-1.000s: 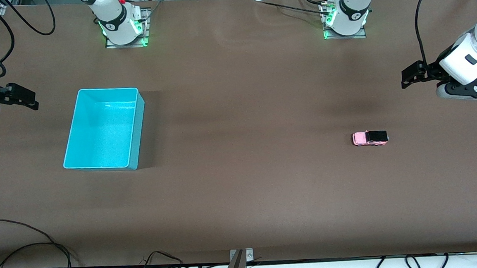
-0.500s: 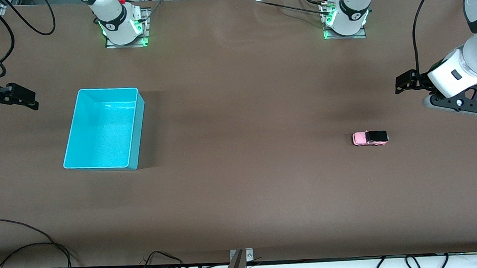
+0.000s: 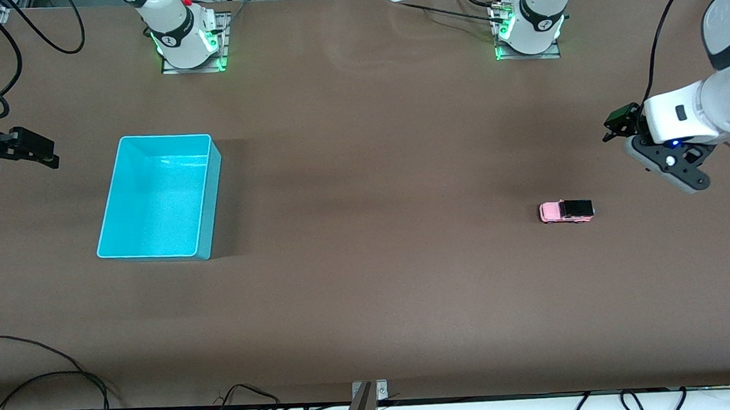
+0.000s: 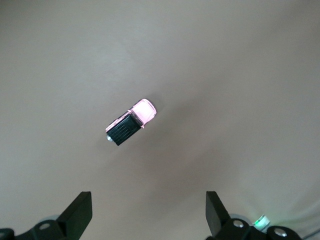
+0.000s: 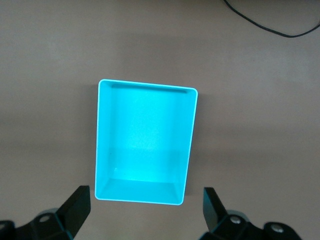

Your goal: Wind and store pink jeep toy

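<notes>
Over the last second the left arm has swung in from the desk's edge: its wrist has turned downward and the left gripper (image 3: pixel 617 127) now hangs over bare desk near the pink jeep toy (image 3: pixel 566 211), closer to it than a moment ago, with the jaws spread wide and nothing between them. The jeep itself has not shifted, and neither has the turquoise bin (image 3: pixel 211 195). This reads as the opening of the reach to pick the toy up; winding and storing have not yet begun. The right gripper (image 3: pixel 35 152) waits above the desk just off the bin, its jaws likewise wide apart and empty. The jeep stands on its wheels at the left arm's end of the desk, well apart from the bin. Its long axis runs along the desk's length, pink hood toward the bin and black roof toward the left arm's end.
</notes>
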Tool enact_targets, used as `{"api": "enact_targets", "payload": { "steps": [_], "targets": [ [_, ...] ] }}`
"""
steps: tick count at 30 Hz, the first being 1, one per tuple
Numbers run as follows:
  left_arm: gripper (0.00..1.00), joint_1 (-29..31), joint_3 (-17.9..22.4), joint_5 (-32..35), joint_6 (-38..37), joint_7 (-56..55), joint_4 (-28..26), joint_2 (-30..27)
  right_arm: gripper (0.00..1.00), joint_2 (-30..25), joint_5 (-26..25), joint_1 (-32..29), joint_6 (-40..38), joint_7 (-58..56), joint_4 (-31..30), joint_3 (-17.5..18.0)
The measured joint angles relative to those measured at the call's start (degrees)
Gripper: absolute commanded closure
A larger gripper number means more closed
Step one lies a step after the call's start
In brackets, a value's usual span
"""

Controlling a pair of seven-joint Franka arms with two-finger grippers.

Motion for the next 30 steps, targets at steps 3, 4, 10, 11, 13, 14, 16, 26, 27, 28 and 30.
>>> {"api": "enact_targets", "payload": {
  "steps": [3, 4, 10, 11, 13, 14, 16, 26, 27, 28, 30],
  "targets": [
    [0.0, 0.41, 0.06, 0.0, 0.04, 5.86, -0.03, 1.73, 0.0, 0.0, 0.0, 0.0, 0.0, 0.0, 0.0, 0.0],
    [0.0, 0.52, 0.06, 0.0, 0.08, 7.62, -0.04, 2.28, 0.0, 0.0, 0.0, 0.0, 0.0, 0.0, 0.0, 0.0],
    [0.0, 0.71, -0.06, 0.0, 3.5, 21.47, -1.08, 6.78, 0.0, 0.0, 0.0, -0.01, 0.0, 0.0, 0.0, -0.01],
    [0.0, 0.71, -0.08, 0.0, 3.66, 21.86, -1.1, 6.99, 0.0, 0.0, 0.0, -0.01, 0.0, 0.0, 0.0, -0.01],
    [0.0, 0.7, -0.11, 0.0, 4.37, 23.5, -1.32, 7.4, 0.0, 0.0, 0.0, -0.01, 0.0, 0.0, 0.0, -0.01],
    [0.0, 0.7, -0.12, 0.0, 5.01, 24.57, -1.64, 7.55, 0.0, 0.0, 0.0, -0.01, 0.0, 0.0, 0.0, -0.01],
    [0.0, 0.7, -0.13, 0.0, 6.22, 25.93, -2.39, 7.75, 0.0, 0.0, 0.0, -0.01, 0.0, 0.0, 0.0, -0.01],
    [0.0, 0.72, -0.11, 3.95, 18.93, 31.04, -10.59, 8.34, 0.0, 0.0, 0.0, -0.02, 0.0, 0.0, 0.0, -0.01],
    [0.0, 0.72, -0.11, 4.71, 19.81, 31.22, -11.28, 8.37, 0.0, 0.0, 0.0, -0.02, 0.0, 0.0, 0.0, -0.01],
    [0.0, 0.72, -0.11, 5.7, 20.98, 31.36, -12.12, 8.43, 0.0, 0.0, 0.0, -0.02, 0.0, 0.0, 0.0, -0.01],
    [0.0, 0.83, -0.11, 7.36, 24.03, 31.44, -13.97, 8.72, 0.0, 0.0, 0.0, -0.02, 0.0, 0.0, 0.0, -0.01]
  ]
}}
